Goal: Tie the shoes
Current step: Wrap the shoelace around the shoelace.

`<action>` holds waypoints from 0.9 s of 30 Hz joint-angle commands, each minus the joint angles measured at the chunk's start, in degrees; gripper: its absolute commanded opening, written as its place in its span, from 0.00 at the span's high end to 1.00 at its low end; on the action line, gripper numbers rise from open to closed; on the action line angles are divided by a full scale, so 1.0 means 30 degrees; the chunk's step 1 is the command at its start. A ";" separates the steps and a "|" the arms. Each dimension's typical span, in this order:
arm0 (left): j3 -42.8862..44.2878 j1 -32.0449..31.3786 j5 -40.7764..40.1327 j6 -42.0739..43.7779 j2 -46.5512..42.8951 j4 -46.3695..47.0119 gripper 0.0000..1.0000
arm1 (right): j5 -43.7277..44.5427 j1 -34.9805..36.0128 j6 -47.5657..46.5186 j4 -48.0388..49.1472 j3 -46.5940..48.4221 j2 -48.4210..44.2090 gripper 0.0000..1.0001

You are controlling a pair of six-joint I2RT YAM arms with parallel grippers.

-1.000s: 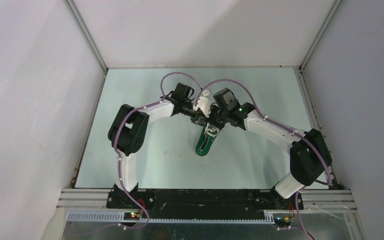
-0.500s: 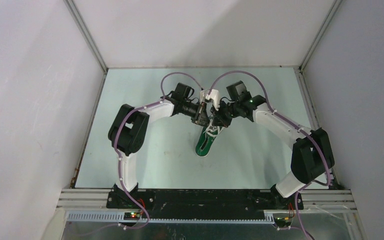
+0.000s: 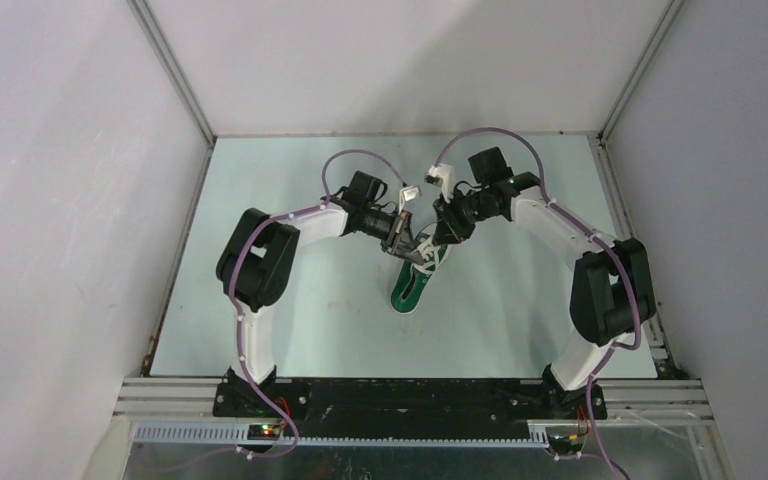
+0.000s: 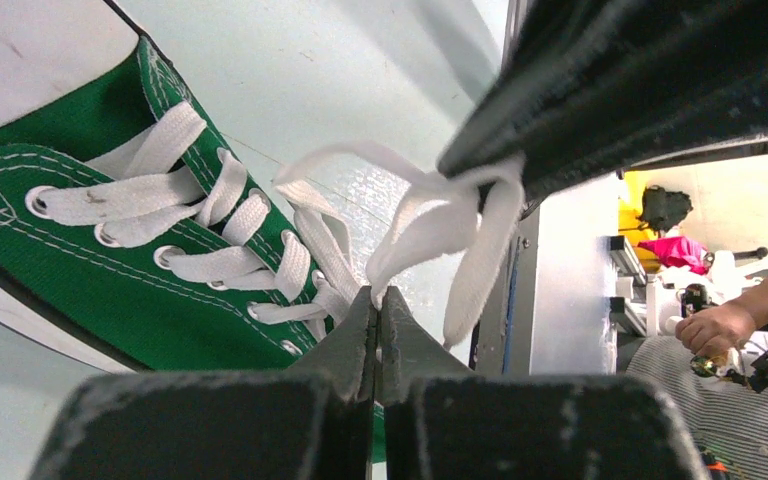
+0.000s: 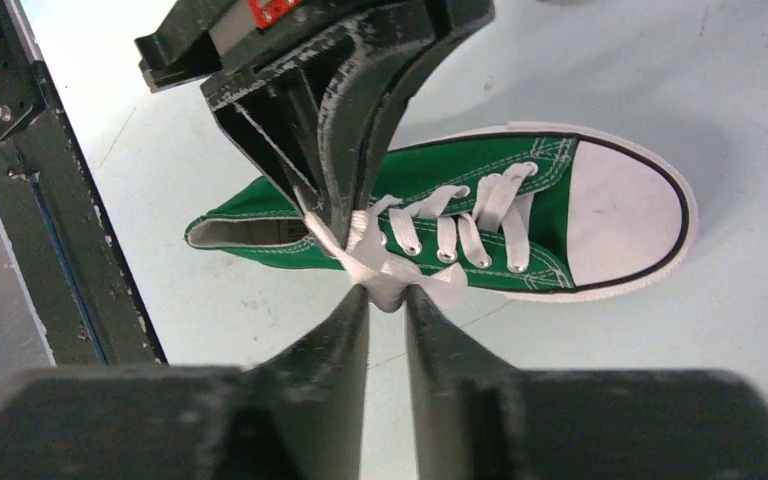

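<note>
Item: one green sneaker [image 3: 415,285], lying sole-down near the middle of the table [image 3: 290,330], heel end toward your arm bases, toe end under the two wrists. Fittings: white laces [image 4: 430,215], threaded through every eyelet that showed, their free lengths gathered and lifted above the top of the tongue. Your left pincer [image 4: 378,300] was pressed together, with a strand running straight into its tips, so it read as clamped on the lace. Your right pincer [image 5: 388,300] stood only narrowly apart, a bunch of lace filling the gap between its fingers; how firm its hold was, if it had one, could not be told. The two pincers met close together just above the eyelets. Condition of the task: lacing complete, ends crossed and bunched into what may have been a first knot or a loop; no finished bow was visible. Outstanding, by this reading: forming and cinching the bow.
</note>
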 commanded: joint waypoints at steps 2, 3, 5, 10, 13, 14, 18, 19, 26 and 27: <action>0.0244 0.0077 0.0446 0.0603 -0.0434 -0.0239 1.00 | 0.0450 -0.0160 0.0125 -0.0391 0.1332 -0.0010 0.71; 0.0294 0.0077 0.0391 0.0547 -0.0383 -0.0279 1.00 | 0.0564 0.0006 -0.0028 -0.0424 0.1442 -0.0059 0.69; 0.0361 0.0077 0.0291 0.0447 -0.0312 -0.0370 1.00 | 0.1103 0.0291 -0.0876 -0.0527 0.1704 -0.0271 0.66; 0.0469 0.0077 -0.0087 0.0237 -0.0194 -0.0477 1.00 | 0.2171 0.0621 -0.4764 -0.0423 0.1746 -0.0805 0.58; 0.0501 0.0077 -0.0135 0.0195 -0.0102 -0.0525 1.00 | 0.2073 0.0851 -0.8517 -0.1005 0.1532 -0.1030 0.56; 0.0528 0.0077 -0.0104 0.0183 -0.0088 -0.0521 1.00 | 0.1956 0.0905 -0.9153 -0.1156 0.1499 -0.1079 0.54; 0.0670 0.0105 0.0111 0.0141 0.0043 -0.0545 1.00 | 0.1753 0.1195 -1.0951 -0.1750 0.1534 -0.1209 0.53; 0.0693 0.0106 0.0200 0.0140 0.0049 -0.0516 1.00 | 0.1693 0.1297 -1.1560 -0.2143 0.1526 -0.1256 0.53; 0.0893 0.0135 0.0281 0.0139 0.0217 -0.0621 1.00 | 0.2012 0.2353 -1.3617 -0.2673 0.1327 -0.1461 0.49; 0.0932 0.0135 0.0309 0.0139 0.0238 -0.0642 1.00 | 0.2161 0.2491 -1.3830 -0.2550 0.1321 -0.1421 0.49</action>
